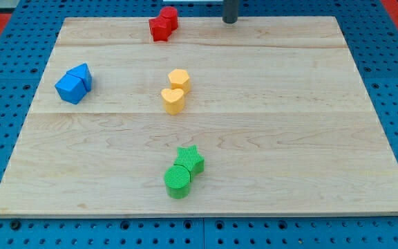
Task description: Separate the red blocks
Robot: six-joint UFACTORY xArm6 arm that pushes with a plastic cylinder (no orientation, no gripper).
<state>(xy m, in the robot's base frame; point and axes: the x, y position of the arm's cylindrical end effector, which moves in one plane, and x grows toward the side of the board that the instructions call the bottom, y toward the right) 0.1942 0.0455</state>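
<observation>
Two red blocks sit touching at the view's top, left of centre: one red block [169,16] behind and a second red block [159,29] in front and slightly left; their shapes are unclear. My tip [230,21] is at the view's top edge of the wooden board [289,138], well to the right of the red pair and apart from it.
Two blue blocks [74,84] touch at the view's left. A yellow hexagon [179,79] and a yellow heart-like block [173,100] touch at the centre. A green star [189,159] and a green cylinder [178,181] touch near the view's bottom.
</observation>
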